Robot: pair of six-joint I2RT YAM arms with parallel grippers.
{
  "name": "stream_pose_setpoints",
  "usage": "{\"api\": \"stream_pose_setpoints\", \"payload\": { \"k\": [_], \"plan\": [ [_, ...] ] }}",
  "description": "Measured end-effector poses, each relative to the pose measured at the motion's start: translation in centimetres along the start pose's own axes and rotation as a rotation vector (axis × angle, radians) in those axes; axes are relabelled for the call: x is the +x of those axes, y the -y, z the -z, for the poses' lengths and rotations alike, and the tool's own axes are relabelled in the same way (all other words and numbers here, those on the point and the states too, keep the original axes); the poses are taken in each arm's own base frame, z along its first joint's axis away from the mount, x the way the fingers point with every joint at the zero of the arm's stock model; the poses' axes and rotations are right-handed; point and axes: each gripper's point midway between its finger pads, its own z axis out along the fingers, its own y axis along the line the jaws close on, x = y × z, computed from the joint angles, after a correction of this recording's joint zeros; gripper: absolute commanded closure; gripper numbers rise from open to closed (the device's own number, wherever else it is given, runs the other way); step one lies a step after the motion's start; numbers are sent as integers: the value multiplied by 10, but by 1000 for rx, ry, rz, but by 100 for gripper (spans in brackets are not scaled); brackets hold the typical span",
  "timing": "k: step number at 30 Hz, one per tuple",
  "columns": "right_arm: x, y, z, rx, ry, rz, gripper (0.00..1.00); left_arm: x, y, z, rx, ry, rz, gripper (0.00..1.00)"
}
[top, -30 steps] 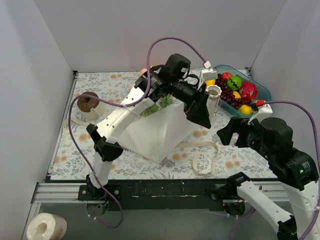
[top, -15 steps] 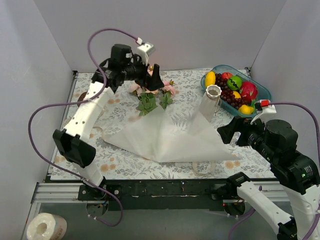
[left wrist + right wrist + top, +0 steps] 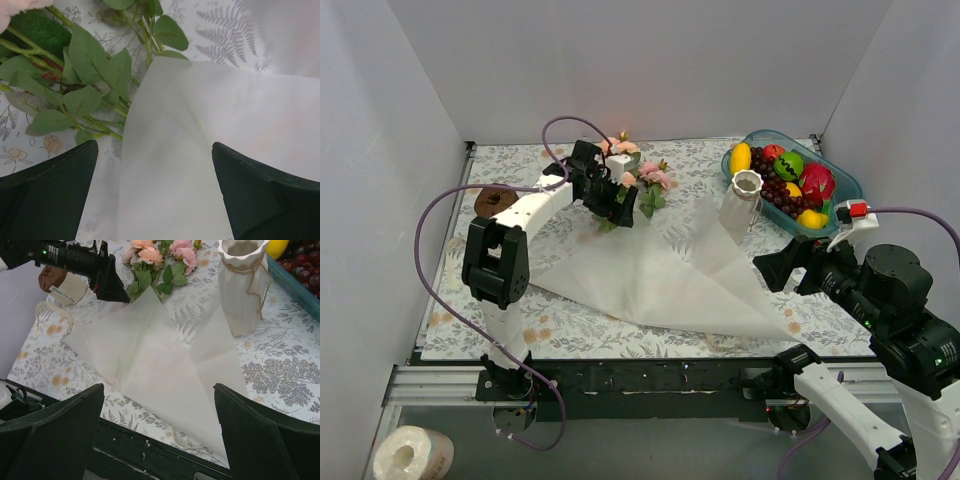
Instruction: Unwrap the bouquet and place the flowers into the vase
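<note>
Dropped low since a moment ago: left hand [image 3: 623, 205], wide and empty, by flowers [image 3: 638, 178] lying on bench [image 3: 550, 160] beyond flat paper [image 3: 650, 280]. Right hand [image 3: 785, 270] wide too. Unwrapped already, seemingly; next pinch stems [image 3: 100, 120], carry to vase [image 3: 744, 200].

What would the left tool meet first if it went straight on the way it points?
Probably the unfolded white paper, centred ahead of the open left tool; the rose leaves sit off to one side.

We see plain pale grey walls [image 3: 620, 60] closing in three sides of a table spread with floral-print cloth [image 3: 695, 160], evenly lit.
</note>
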Motion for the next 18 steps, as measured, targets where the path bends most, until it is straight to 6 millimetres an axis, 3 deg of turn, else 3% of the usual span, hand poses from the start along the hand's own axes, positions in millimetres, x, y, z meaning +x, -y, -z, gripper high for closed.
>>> {"api": "stream_pose_setpoints", "payload": {
  "k": [3, 7, 12, 18],
  "plan": [
    [1, -3, 2, -19, 5, 1, 2, 14, -7, -5, 7, -4, -2, 2],
    [3, -6, 1, -39, 1, 1, 2, 33, -3, -12, 52, -42, -19, 7],
    [6, -7, -2, -55, -4, 1, 2, 28, -2, -17, 95, -41, -32, 9],
    [9, -8, -6, -65, -8, 0, 2, 32, -20, -14, 80, -41, -8, 12]
  ]
}}
